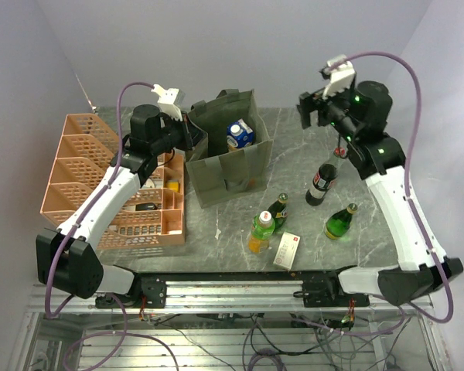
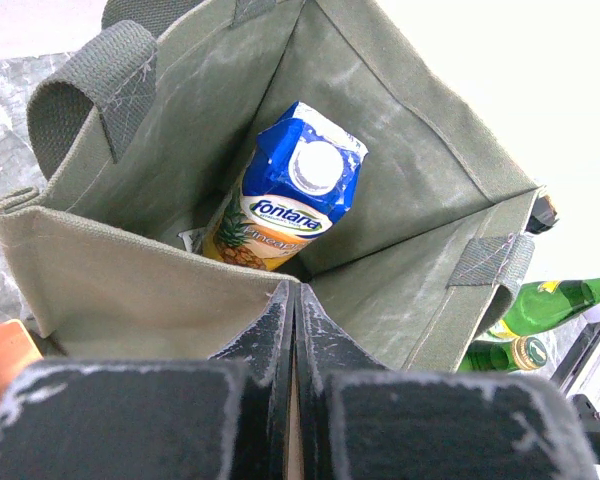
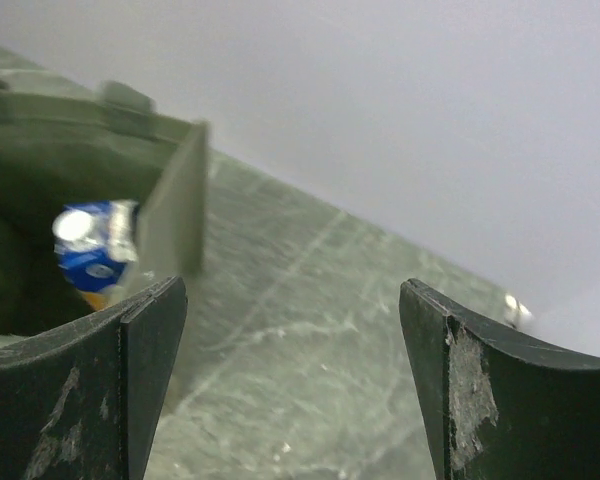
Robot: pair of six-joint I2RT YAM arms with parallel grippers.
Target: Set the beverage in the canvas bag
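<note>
We see a grey veined worktop (image 1: 309, 139) carrying everything here. At its left side sits a salmon-pink lattice crate (image 1: 85, 147) with several compartments. Just to the right of the crate stands the olive-green canvas bag (image 1: 224, 185), its mouth open and its two loop handles at opposite rims. The left claw (image 2: 295, 300) is at the bag's left rim, clenched with its fingers pressed together on the fabric edge, which folds into a V at the fingertips. The right claw (image 1: 313, 112) hangs above the worktop to the right of the bag, apart from it; its fingers are spread wide with nothing between them, and only bare stone shows in the gap in the right wrist view. In front of the bag and to its right stand four bottles. A dark bottle with a red label (image 1: 321, 184) is upright, and a green glass bottle (image 1: 340, 222) stands near it. A darker green bottle (image 1: 277, 209) stands just beside a green-capped bottle of orange drink (image 1: 261, 232). The beverage, a blue pineapple juice carton (image 2: 300, 185) with a white cap, is inside the bag, leaning with its top towards the far wall. A small white and red box (image 1: 287, 250) lies near the front edge.
</note>
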